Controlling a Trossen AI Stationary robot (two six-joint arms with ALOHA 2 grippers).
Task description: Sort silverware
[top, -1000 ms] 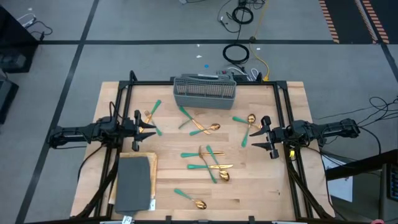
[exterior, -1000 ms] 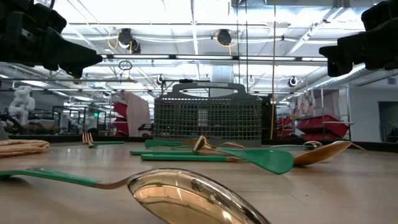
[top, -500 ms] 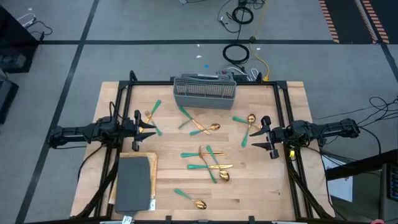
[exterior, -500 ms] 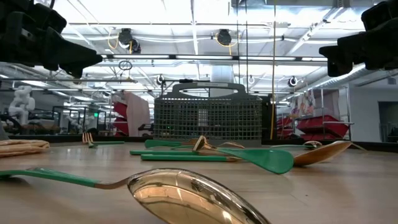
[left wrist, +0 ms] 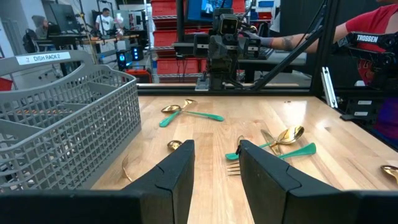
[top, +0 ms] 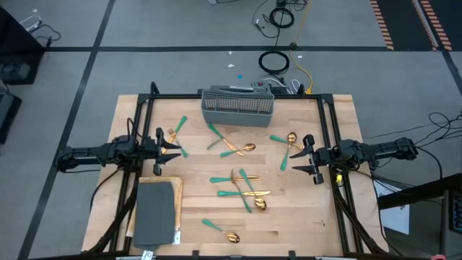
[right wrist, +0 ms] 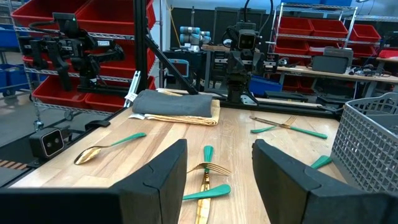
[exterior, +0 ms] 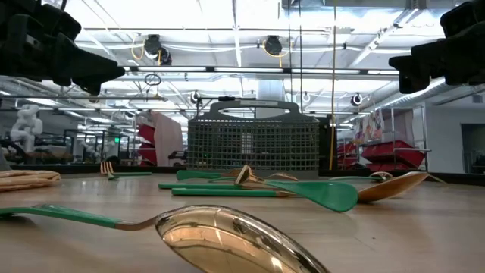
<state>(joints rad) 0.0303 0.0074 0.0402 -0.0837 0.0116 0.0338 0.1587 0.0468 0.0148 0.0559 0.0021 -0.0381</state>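
On the worktop [top: 303, 217], the mesh caddy [top: 237, 107] stands at the middle of the far edge, and the silverware [top: 242, 186] lies scattered in front of it, from left to right and down to the near edge. A folded cloth [top: 156, 211] lies at the near left corner. The left gripper [top: 160, 144] hangs over the left side and the right gripper [top: 309, 159] over the right side, facing each other with the silverware between them.

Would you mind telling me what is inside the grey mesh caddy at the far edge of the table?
From above, the grey mesh caddy shows only its own dividers; no silverware is visible inside, though the compartment bottoms are hard to make out.
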